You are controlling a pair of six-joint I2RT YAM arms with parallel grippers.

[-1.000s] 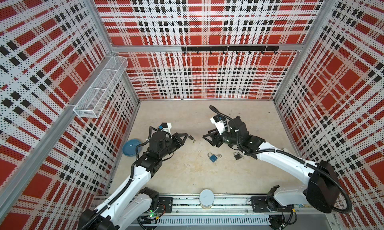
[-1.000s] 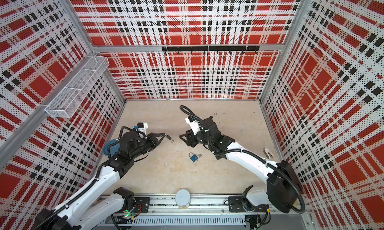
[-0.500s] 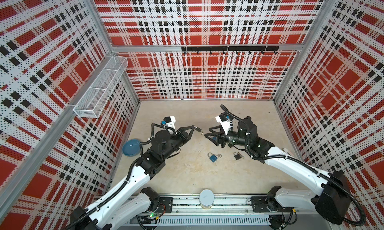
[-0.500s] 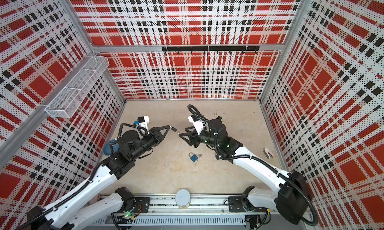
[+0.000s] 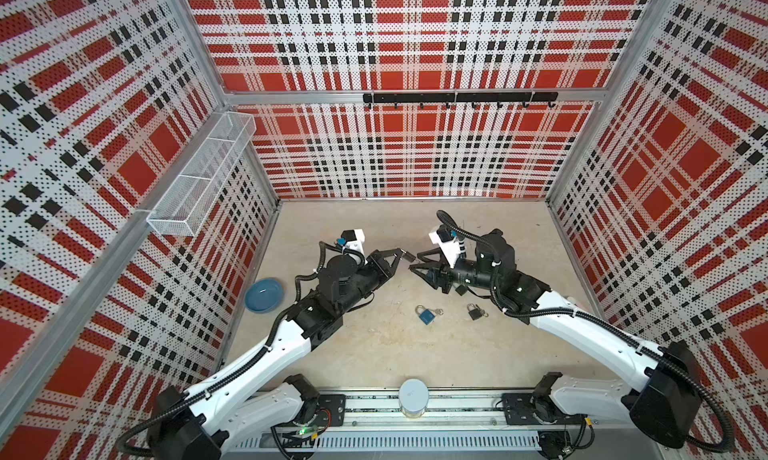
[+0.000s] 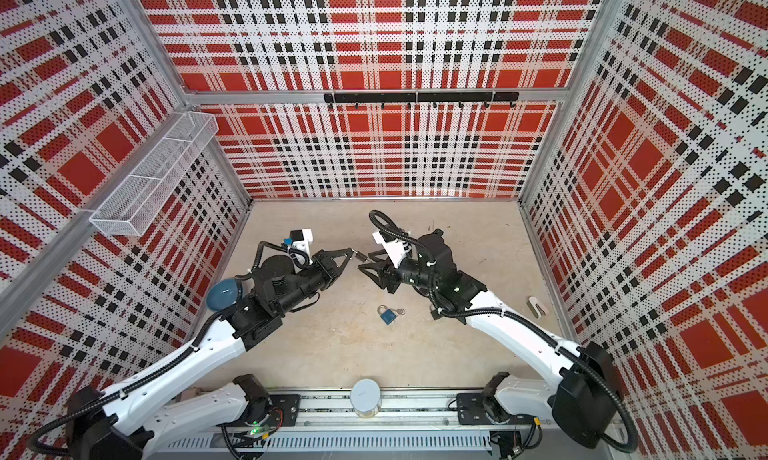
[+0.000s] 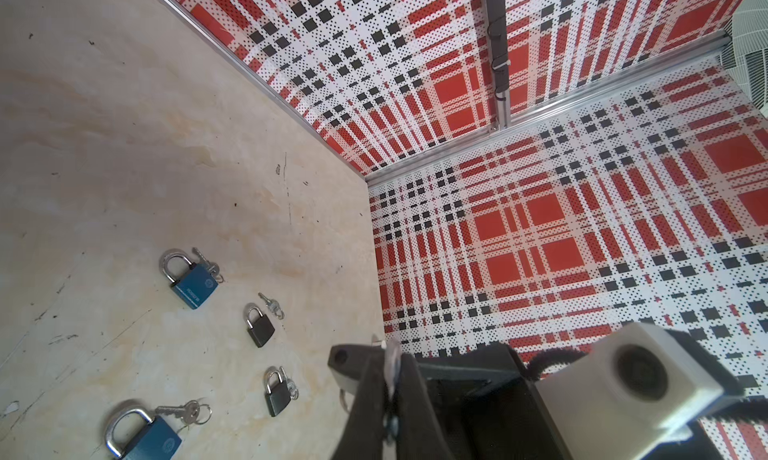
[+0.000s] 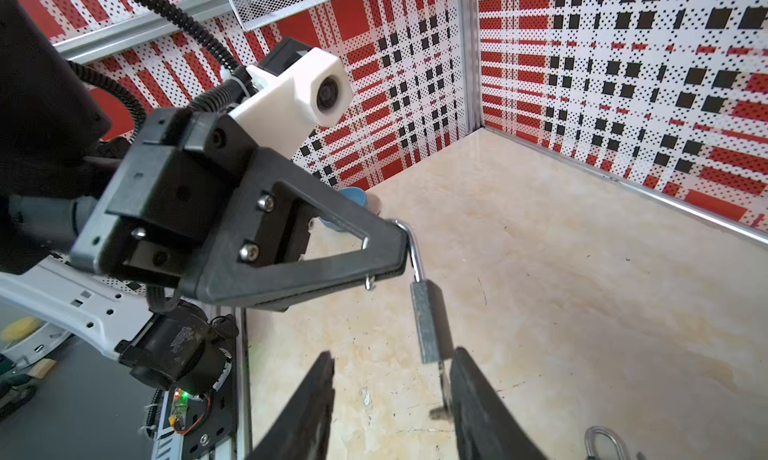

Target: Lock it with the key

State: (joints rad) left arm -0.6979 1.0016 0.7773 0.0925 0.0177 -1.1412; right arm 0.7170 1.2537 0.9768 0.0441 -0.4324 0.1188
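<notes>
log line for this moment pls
left end effector: shut on padlock shackle | right end effector: open, tips beside padlock

Two blue square padlocks [image 7: 192,285], three small dark-grey padlocks [image 7: 260,333] and at least four silver keys [image 7: 272,306] show. A single round blue bowl [image 5: 264,294] lies at nine o'clock.

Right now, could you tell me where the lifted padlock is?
In the right wrist view the padlock hangs by its shackle from the left gripper, above the middle of the table, in front of the open right gripper.
</notes>
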